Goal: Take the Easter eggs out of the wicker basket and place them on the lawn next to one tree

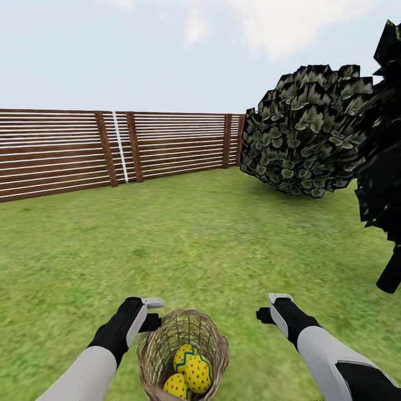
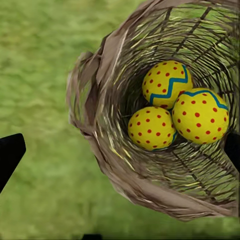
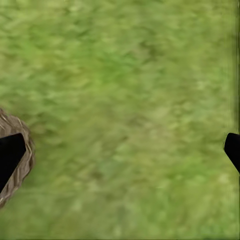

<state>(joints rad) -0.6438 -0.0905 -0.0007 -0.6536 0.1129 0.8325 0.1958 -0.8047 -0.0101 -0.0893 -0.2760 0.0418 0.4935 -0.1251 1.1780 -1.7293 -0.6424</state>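
Observation:
The wicker basket [image 1: 161,345] stands on the lawn [image 1: 195,245] just in front of me, between my arms. Three Easter eggs lie in it, yellow with red dots: one [image 2: 167,84] shows its blue zigzag, another [image 2: 201,115] touches it, and a third [image 2: 151,128] sits beside both. My left gripper [image 1: 155,313] hangs open by the basket's left rim; in its wrist view the basket [image 2: 100,100] sits between the wide-apart fingertips [image 2: 10,155]. To the right of the basket my right gripper [image 1: 270,307] is open over bare grass. A tree [image 1: 306,133] with pale-blotched foliage stands far right; its trunk is hidden.
A brown slatted fence [image 1: 67,150] closes the garden at the back. A near-black tree [image 1: 384,167] with a thin dark trunk [image 1: 390,273] stands at the right edge. Open grass stretches from the basket to the fence and the trees. The basket's rim [image 3: 29,155] edges the right wrist view.

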